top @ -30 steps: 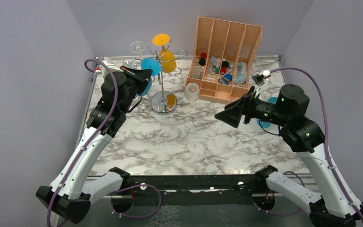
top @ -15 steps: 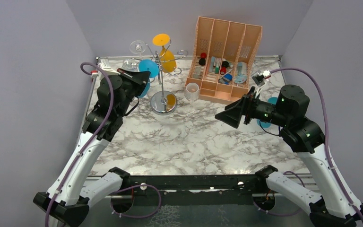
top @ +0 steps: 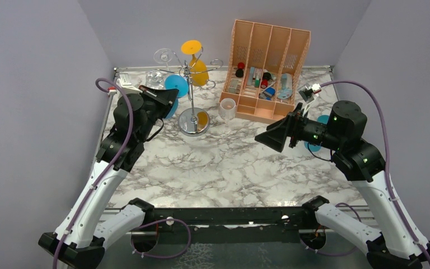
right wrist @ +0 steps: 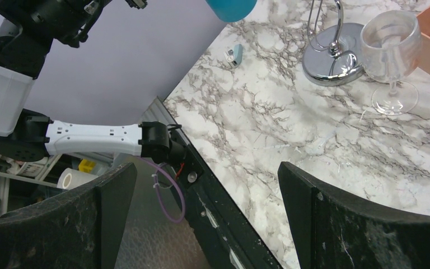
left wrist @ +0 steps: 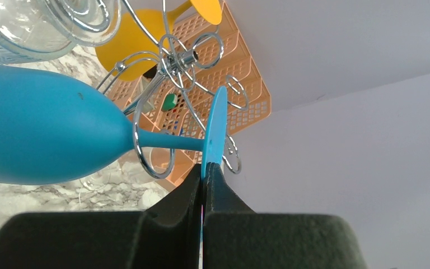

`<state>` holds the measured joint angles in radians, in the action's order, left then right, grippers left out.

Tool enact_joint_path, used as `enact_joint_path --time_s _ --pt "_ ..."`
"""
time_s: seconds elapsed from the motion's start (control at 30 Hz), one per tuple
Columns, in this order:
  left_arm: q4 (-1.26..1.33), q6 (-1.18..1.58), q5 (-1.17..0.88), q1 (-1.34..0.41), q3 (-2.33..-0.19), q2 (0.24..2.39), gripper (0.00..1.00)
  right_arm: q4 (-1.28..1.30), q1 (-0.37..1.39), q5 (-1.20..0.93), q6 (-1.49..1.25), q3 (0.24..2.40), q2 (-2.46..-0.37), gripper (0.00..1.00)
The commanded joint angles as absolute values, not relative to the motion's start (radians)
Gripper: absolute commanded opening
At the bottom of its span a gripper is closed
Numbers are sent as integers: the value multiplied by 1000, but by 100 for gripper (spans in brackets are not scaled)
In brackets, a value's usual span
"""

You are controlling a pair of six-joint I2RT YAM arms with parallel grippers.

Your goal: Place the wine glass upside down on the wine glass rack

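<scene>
The blue wine glass (left wrist: 45,134) lies tilted with its bowl low, its stem inside a wire loop of the silver rack (left wrist: 173,56). My left gripper (left wrist: 204,174) is shut on the rim of the glass's round foot (left wrist: 215,126). In the top view the left gripper (top: 169,94) and the blue glass (top: 176,83) are at the rack (top: 190,92), left of its pole. My right gripper (top: 274,134) is open and empty above the table's right middle; it also shows in the right wrist view (right wrist: 207,168).
An orange glass (top: 197,67) and a clear glass (top: 159,64) hang on the rack. Another clear glass (top: 228,108) stands upright between the rack's disc base (top: 193,122) and the orange slotted organiser (top: 266,67). A small blue item (right wrist: 234,54) lies on the marble.
My left arm has shifted slightly toward the front, and the blue glass in its grip has moved with it at the rack. The right arm has not moved.
</scene>
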<state>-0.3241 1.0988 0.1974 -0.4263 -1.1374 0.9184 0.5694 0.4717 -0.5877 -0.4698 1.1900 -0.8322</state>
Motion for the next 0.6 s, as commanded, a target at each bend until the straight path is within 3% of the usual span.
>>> enact_joint_path --time_s 0.0,0.57 --pt "-289 1097 159 -420 -1121 902 0 553 477 -568 -468 1193 -823 100" --pt "-275 1110 120 -420 -1087 897 2 549 477 -565 -465 1179 -813 100"
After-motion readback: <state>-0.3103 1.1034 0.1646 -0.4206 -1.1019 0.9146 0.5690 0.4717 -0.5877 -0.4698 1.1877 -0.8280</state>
